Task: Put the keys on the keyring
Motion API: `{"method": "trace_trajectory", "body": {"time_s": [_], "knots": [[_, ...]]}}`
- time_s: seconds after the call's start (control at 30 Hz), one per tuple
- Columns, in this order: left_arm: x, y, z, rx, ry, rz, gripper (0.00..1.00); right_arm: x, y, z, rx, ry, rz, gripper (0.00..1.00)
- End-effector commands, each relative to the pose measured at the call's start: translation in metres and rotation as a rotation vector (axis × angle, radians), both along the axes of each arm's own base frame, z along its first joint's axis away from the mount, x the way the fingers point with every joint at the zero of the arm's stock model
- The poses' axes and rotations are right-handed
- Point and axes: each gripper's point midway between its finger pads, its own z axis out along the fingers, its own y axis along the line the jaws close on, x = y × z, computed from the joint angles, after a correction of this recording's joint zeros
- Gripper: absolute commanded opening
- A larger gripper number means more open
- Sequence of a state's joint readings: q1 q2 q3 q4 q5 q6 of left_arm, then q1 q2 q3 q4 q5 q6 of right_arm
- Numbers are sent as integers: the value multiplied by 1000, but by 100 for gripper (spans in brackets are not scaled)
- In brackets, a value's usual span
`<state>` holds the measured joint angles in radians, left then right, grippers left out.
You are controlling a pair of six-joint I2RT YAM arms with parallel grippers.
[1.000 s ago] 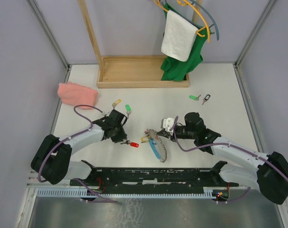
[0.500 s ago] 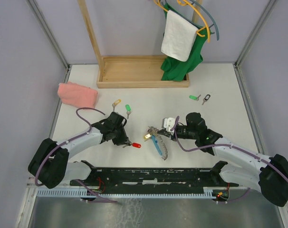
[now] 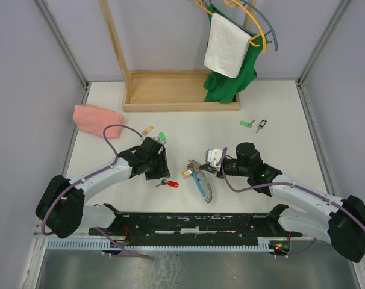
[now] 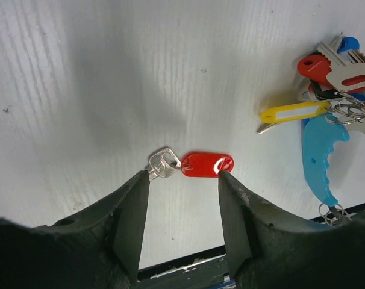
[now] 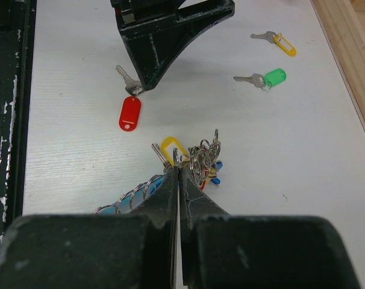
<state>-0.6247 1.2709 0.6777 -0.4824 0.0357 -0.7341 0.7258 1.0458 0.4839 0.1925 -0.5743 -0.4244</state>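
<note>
A silver key with a red tag [image 4: 208, 164] lies flat on the white table, right at the tips of my left gripper [image 4: 182, 176], whose jaws are open and empty on either side of it. It shows in the top view [image 3: 169, 183] just in front of the left gripper [image 3: 161, 173]. My right gripper [image 5: 178, 166] is shut on a metal ring of the keyring [image 5: 203, 159], a bunch with a light-blue piece [image 3: 200, 186], a chain coil and coloured tags. The bunch also shows in the left wrist view [image 4: 327, 90]. The right gripper [image 3: 206, 169] holds it low over the table.
Loose keys with a green tag [image 3: 162, 137] and a yellow tag [image 3: 147, 129] lie behind the left arm. A green-tagged key [image 3: 247, 124] and a dark key [image 3: 262, 125] lie at the back right. A pink cloth [image 3: 98, 119], a wooden frame [image 3: 170, 99] and hanging clothes [image 3: 227, 48] stand behind.
My left gripper has drawn back from the red-tagged key, which now lies uncovered on the table. The right gripper shifted the keyring a little a second ago and has since held still.
</note>
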Motion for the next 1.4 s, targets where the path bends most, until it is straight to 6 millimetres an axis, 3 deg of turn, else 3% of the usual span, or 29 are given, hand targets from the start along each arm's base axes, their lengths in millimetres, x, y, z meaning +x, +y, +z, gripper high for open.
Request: {"method": "trace_trajectory", "body": {"time_s": [0.0, 0.47, 0.8, 0.93, 1.1, 1.37], "knots": [[9, -10, 8, 43, -67, -148, 57, 5, 7, 30, 69, -86, 10, 1], [0, -3, -19, 216, -29, -96, 52, 3, 6, 35, 81, -98, 14, 1], [5, -16, -33, 177, -27, 6, 37, 4, 6, 34, 80, -98, 11, 1], [15, -14, -34, 189, -52, 80, 33, 3, 6, 34, 80, -97, 13, 1], [30, -31, -31, 120, -71, 156, 26, 4, 6, 33, 78, -96, 10, 1], [4, -30, -29, 72, -35, 179, 27, 5, 6, 33, 74, -99, 7, 1]]}}
